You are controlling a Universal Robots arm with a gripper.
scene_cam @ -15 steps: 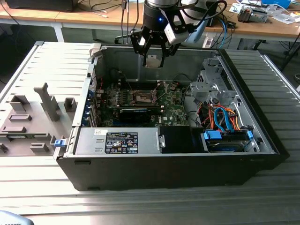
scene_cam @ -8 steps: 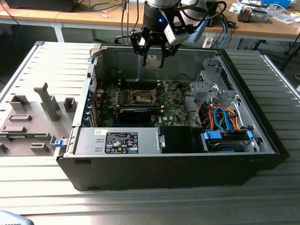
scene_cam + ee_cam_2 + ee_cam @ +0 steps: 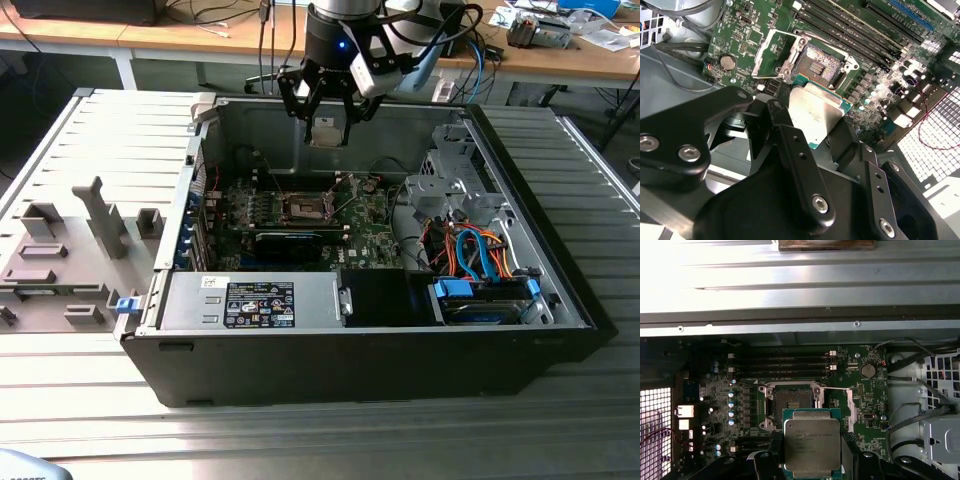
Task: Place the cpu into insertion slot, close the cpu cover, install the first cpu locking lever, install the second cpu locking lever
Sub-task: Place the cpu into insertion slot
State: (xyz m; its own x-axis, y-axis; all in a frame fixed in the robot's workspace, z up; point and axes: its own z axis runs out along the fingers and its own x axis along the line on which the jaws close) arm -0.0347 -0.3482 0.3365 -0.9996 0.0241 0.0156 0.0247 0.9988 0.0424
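the black gripper (image 3: 812, 462) pinches the flat silvery-grey square cpu (image 3: 811, 442) between its jaws, above the dark-centred, silver-rimmed insertion slot (image 3: 791, 402) of the green motherboard (image 3: 866, 399).

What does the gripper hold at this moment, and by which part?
The gripper holds the cpu, its fingers clamped on two opposite side edges, the metal face left uncovered.

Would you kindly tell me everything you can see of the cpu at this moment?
The cpu is a flat square chip with a silvery-grey metal face bearing faint print, set on a thin green base that shows at its edges. The gripper clamps it by two opposite sides, with the metal face turned towards the first wrist camera. It hangs in the air, apart from the open, empty slot, and touches only the gripper.
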